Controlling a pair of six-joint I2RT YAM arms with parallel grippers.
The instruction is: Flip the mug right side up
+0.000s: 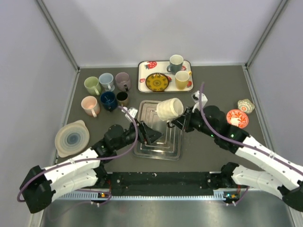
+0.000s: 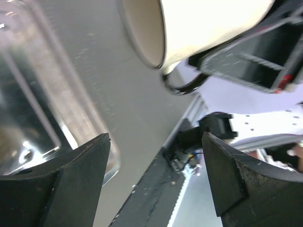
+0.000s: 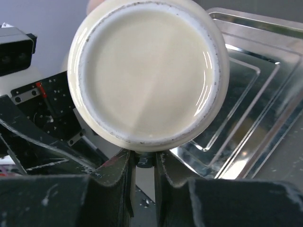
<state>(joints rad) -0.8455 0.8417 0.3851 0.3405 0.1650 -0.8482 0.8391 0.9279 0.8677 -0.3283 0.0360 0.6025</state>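
Note:
The cream mug [image 1: 169, 109] hangs on its side in the air over the metal tray [image 1: 161, 150], mouth turned toward the left. My right gripper [image 1: 183, 120] is shut on the mug's handle. In the right wrist view the mug's base [image 3: 147, 75] fills the frame above my right gripper [image 3: 144, 158], whose jaws pinch the handle. My left gripper [image 1: 152, 134] is just below and left of the mug, open and holding nothing. In the left wrist view the mug [image 2: 203, 23] sits above my left gripper [image 2: 156, 142], apart from both fingers [image 2: 90, 165].
Several mugs [image 1: 106, 90] stand at the back left. A floral tray [image 1: 142, 80] behind holds a patterned plate [image 1: 156, 82] and two mugs. A pale plate [image 1: 72, 138] lies at the left. A red bowl [image 1: 236, 117] and a small patterned dish [image 1: 245, 105] sit at the right.

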